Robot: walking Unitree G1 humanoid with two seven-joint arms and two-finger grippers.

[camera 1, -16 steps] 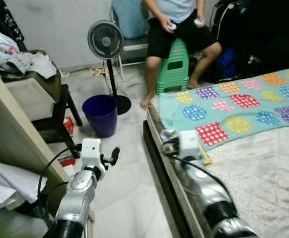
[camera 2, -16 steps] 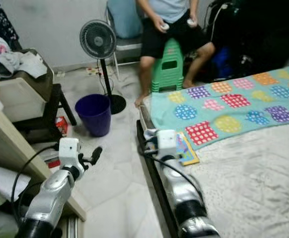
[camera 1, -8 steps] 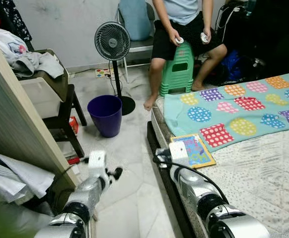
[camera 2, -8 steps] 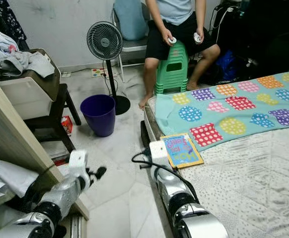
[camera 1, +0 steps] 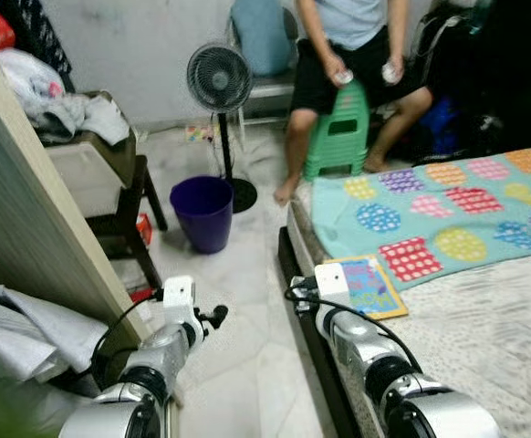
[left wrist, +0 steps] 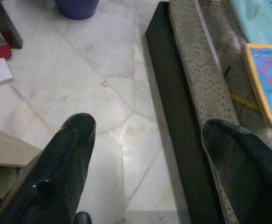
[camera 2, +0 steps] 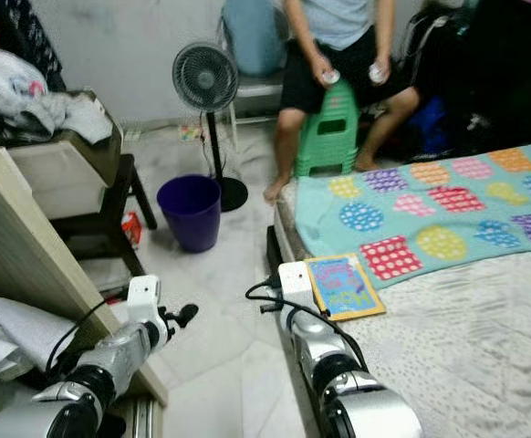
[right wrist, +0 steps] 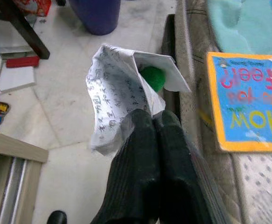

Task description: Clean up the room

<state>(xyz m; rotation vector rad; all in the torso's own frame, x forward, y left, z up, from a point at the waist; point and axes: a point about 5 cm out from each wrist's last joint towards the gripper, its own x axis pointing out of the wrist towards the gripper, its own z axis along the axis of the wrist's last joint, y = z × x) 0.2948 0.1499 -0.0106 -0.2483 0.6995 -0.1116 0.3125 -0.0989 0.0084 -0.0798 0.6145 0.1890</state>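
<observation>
My right gripper (right wrist: 157, 122) is shut on a crumpled white sheet of printed paper (right wrist: 109, 88) with something green (right wrist: 152, 77) tucked inside. It hangs over the floor beside the bed's dark frame (camera 1: 304, 315). A purple bin (camera 1: 203, 212) stands on the floor ahead, near the fan's base. Low at the left, my left gripper (left wrist: 145, 130) is open over the marble floor, its fingers (left wrist: 68, 154) wide apart with nothing between them. In the left eye view the left gripper (camera 1: 213, 317) sits beside a wooden board.
A colourful book (camera 1: 368, 285) lies at the bed's corner, below a teal dotted blanket (camera 1: 448, 205). A standing fan (camera 1: 218, 79), a dark stool with a clothes-filled box (camera 1: 92, 164) and a person on a green stool (camera 1: 340, 128) are ahead. A wooden board (camera 1: 37, 237) leans at left.
The head view has shifted. The right arm sank beside the bed's edge, and more of the book shows. Both arms sit lower and nearer than a second ago.
</observation>
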